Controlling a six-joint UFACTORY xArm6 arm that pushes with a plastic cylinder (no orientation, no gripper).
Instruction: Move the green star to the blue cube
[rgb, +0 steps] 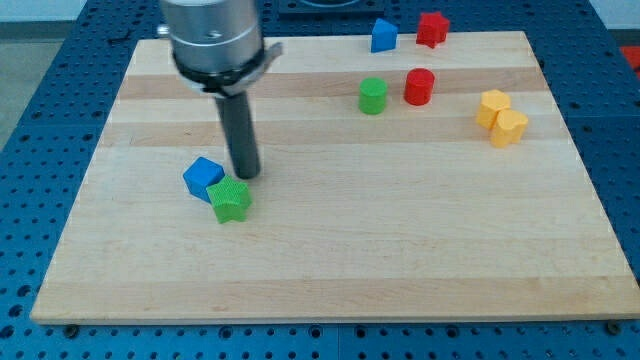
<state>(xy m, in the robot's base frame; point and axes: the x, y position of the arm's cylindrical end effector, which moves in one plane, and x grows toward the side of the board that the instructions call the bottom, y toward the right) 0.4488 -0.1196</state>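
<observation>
My tip (245, 176) is a bare rod holding nothing, standing just behind the green star (230, 201) on the left half of the wooden board (330, 260). The green star touches the blue cube (203, 178), which sits toward the board's left edge.

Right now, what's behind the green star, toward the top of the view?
Just behind the green star, my tip stands on the board. The blue cube touches the star's upper left. The rod hides the wood directly behind it.
</observation>
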